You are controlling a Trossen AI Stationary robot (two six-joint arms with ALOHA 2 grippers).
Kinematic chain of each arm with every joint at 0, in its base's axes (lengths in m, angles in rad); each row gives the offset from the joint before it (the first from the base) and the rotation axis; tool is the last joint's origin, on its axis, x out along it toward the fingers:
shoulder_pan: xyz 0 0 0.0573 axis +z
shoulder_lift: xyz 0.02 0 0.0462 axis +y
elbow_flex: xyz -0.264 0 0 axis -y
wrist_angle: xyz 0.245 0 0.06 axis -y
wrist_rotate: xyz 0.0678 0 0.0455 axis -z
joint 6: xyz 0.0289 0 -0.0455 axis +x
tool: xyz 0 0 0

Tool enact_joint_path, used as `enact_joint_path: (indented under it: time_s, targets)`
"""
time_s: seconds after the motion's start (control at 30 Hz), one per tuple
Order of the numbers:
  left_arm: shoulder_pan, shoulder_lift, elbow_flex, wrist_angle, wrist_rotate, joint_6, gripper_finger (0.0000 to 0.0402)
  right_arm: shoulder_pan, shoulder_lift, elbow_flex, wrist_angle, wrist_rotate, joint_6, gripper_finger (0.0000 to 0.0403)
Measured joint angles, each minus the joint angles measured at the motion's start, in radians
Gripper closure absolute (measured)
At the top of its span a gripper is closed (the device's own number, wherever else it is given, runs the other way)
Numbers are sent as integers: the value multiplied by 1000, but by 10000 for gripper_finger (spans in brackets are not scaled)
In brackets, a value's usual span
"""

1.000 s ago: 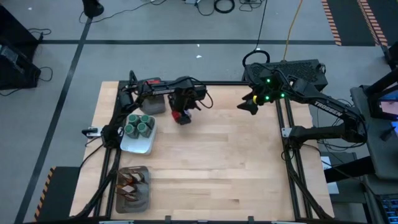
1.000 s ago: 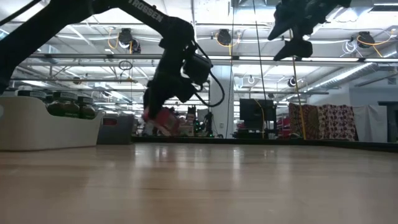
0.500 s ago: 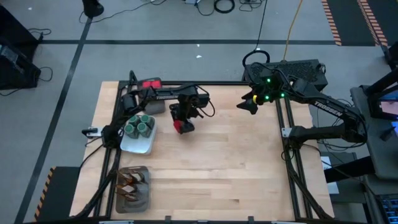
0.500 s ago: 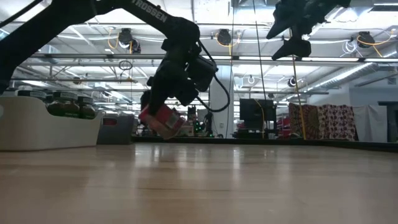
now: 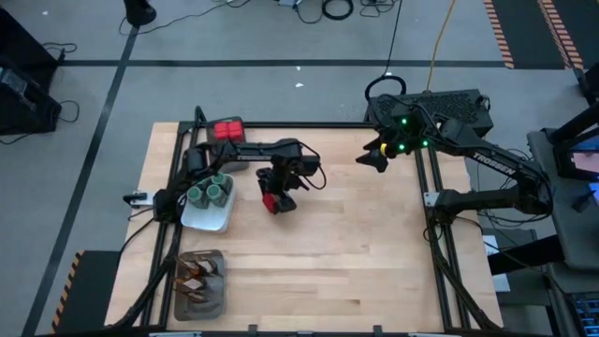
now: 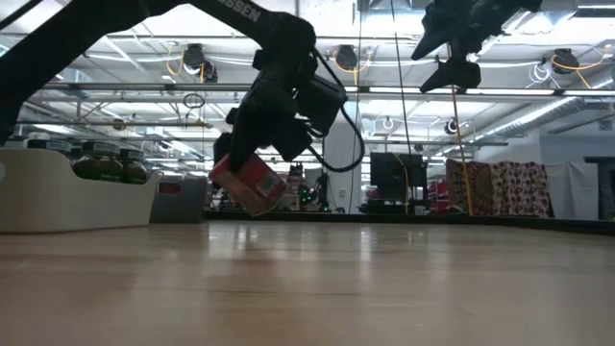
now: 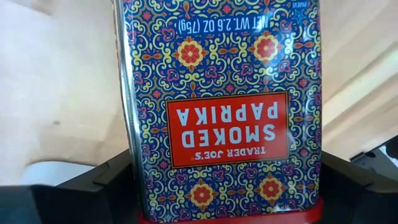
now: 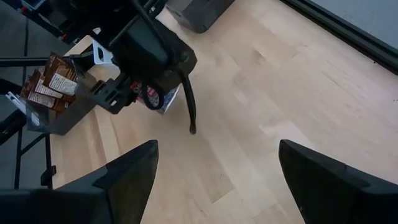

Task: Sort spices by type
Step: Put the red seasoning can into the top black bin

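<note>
My left gripper [image 5: 272,197] is shut on a red-lidded spice box [image 7: 227,93] with a blue patterned face labelled smoked paprika, held above the wood table [image 5: 356,253] just right of the white dish. The dish [image 5: 208,215] holds round jars with green lids [image 5: 208,190]. Brown-orange sachets [image 5: 198,274] stand in a grey mesh tray at the near left. Two more red boxes [image 5: 227,129] sit at the far left edge. My right gripper [image 5: 374,157] hangs open, high over the far right corner. My left gripper pinches the box between its two fingers [image 7: 106,180], one on each narrow side [image 7: 127,155], close to the red lid end [image 7: 230,214]. The fingers slant down from the far right. The box [image 6: 248,183] hangs tilted, lifted clear of the table.
A grey mesh tray [image 8: 199,12] stands near the far edge behind the left arm. A black cable [image 8: 188,102] loops off the left wrist. Bare wood spreads over the table's middle and right [image 5: 356,253].
My left gripper has carried the red box from the far edge toward the near edge, staying a little above the table, and its wrist has turned, so the box sits more tilted. The red boxes at the far left edge have come into view from under the arm.
</note>
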State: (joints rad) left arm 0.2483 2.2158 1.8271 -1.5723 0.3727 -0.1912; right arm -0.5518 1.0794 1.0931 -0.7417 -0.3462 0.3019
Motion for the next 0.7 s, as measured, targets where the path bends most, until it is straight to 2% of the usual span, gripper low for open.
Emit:
enact_joint_path:
  time_s: [0.37,0.7]
  targets:
    - [-27,0,0,0,36,-13,76,53,0,0,7,0,-5,87]
    - [-34,0,0,14,19,-13,36,52,0,0,22,0,-16,87]
